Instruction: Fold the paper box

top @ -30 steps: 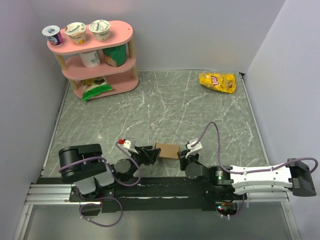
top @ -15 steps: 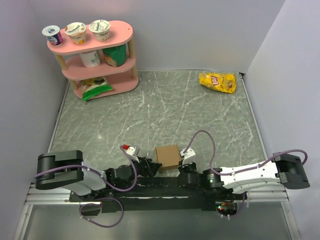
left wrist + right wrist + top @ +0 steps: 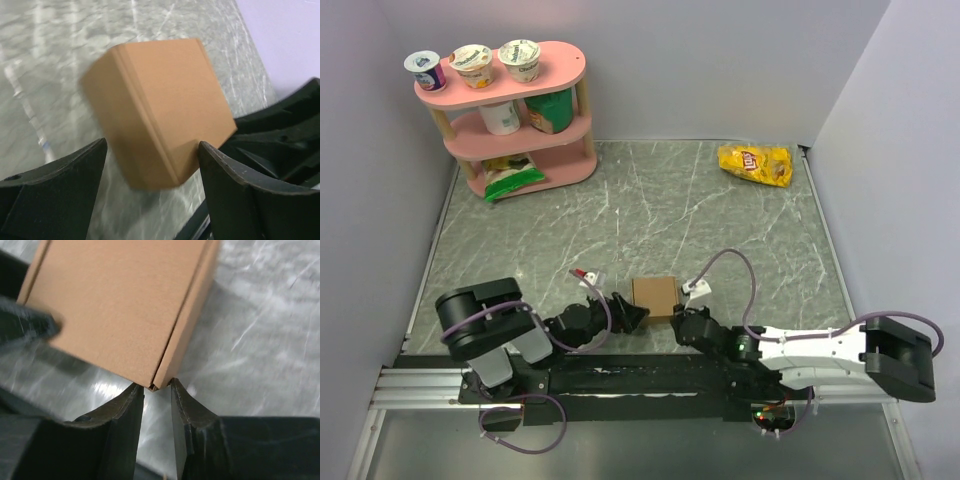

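Note:
The paper box [image 3: 654, 296] is a small, closed, brown cardboard cube held between my two grippers just above the marble table near the front edge. My left gripper [image 3: 636, 315] is at its left near corner. In the left wrist view the left gripper [image 3: 152, 150] stands wide open, with the box [image 3: 160, 105] just ahead and its near corner reaching between the fingers. My right gripper [image 3: 681, 321] is at the box's right near corner. In the right wrist view the right gripper [image 3: 157, 386] has its jaws a narrow gap apart, and the box [image 3: 125, 305] has its corner right at the tips.
A pink shelf [image 3: 560, 165] holding cups and packets stands at the back left. A yellow chip bag [image 3: 755, 163] lies at the back right. The black base rail [image 3: 640, 375] runs along the near edge just behind both grippers.
The box has moved lower and slightly farther back. The right jaws have parted from shut to a narrow gap. The left jaws spread wider and the left arm shifted.

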